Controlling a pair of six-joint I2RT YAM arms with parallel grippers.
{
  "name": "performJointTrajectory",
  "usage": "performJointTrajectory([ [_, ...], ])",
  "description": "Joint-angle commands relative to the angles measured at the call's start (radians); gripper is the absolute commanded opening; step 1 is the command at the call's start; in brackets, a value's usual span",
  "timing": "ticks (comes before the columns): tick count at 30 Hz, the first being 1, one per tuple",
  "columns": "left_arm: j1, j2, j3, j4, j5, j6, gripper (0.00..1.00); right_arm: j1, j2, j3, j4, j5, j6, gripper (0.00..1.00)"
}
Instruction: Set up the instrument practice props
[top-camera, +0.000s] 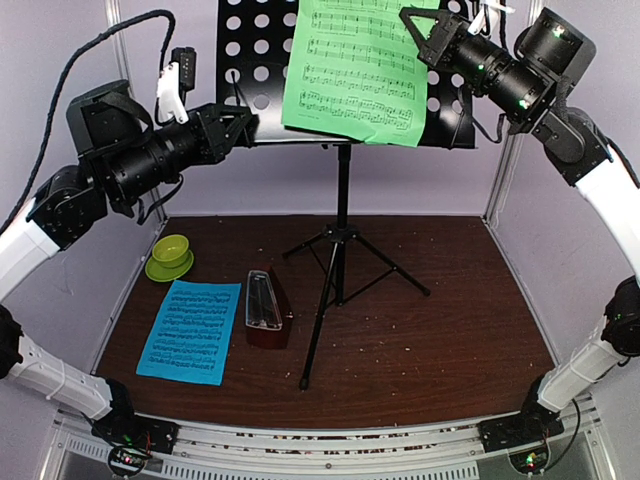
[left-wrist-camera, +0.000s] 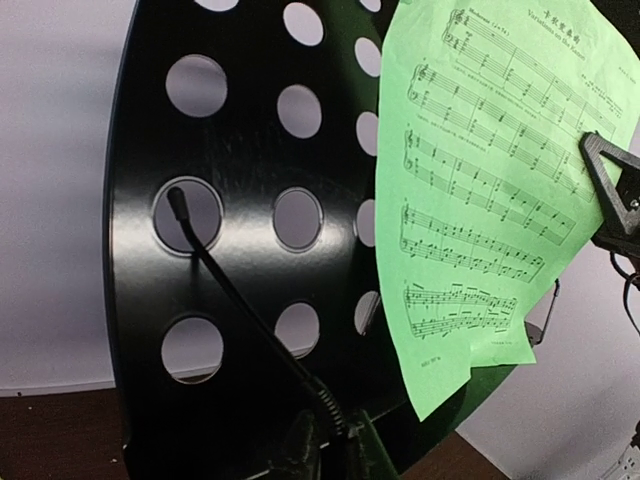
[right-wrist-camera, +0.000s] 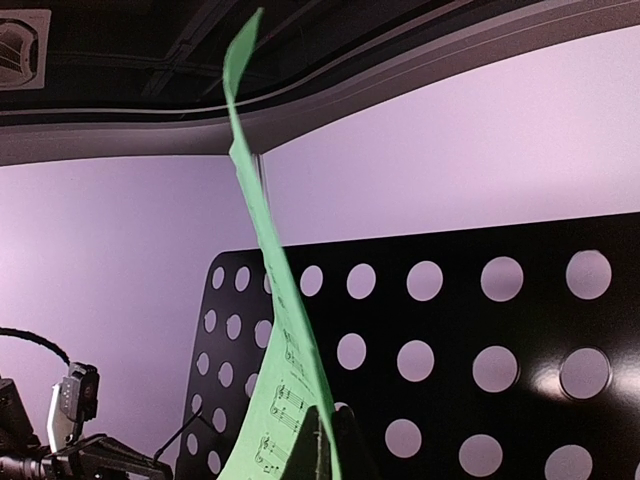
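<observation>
The black music stand (top-camera: 255, 60) stands on its tripod at the back of the brown table, with its hole-punched desk (left-wrist-camera: 250, 150) up high. My left gripper (top-camera: 245, 122) is at the desk's lower left edge. Its jaws (left-wrist-camera: 335, 445) are shut on the sprung base of the stand's wire page holder (left-wrist-camera: 240, 300). A green sheet of music (top-camera: 355, 70) hangs slanted in front of the desk. My right gripper (top-camera: 418, 28) is shut on its upper right edge (right-wrist-camera: 285, 350). The blue sheet (top-camera: 190, 330) lies flat at the front left. The reddish-brown metronome (top-camera: 266, 308) stands beside it.
A small lime-green bowl (top-camera: 171, 256) sits on the table's left side, behind the blue sheet. The stand's tripod legs (top-camera: 335, 270) spread across the middle of the table. Pale walls close in the back and both sides.
</observation>
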Motion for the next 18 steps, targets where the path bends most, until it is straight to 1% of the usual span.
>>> performJointTrajectory([
  [1,-0.01,-0.003,-0.003,0.077,0.037,0.093,0.08,-0.006,0.005,0.044,-0.003,-0.004,-0.003,0.0],
  [5,-0.015,0.007,0.022,0.075,0.053,0.157,0.0,-0.006,0.01,0.065,-0.007,-0.01,0.001,0.0],
  [12,-0.022,0.003,0.02,0.074,0.067,0.233,0.0,-0.006,0.016,0.067,-0.011,-0.007,-0.001,0.0],
  [18,-0.045,0.003,0.021,0.08,0.075,0.371,0.0,-0.006,0.024,0.068,-0.008,-0.013,-0.008,0.0],
])
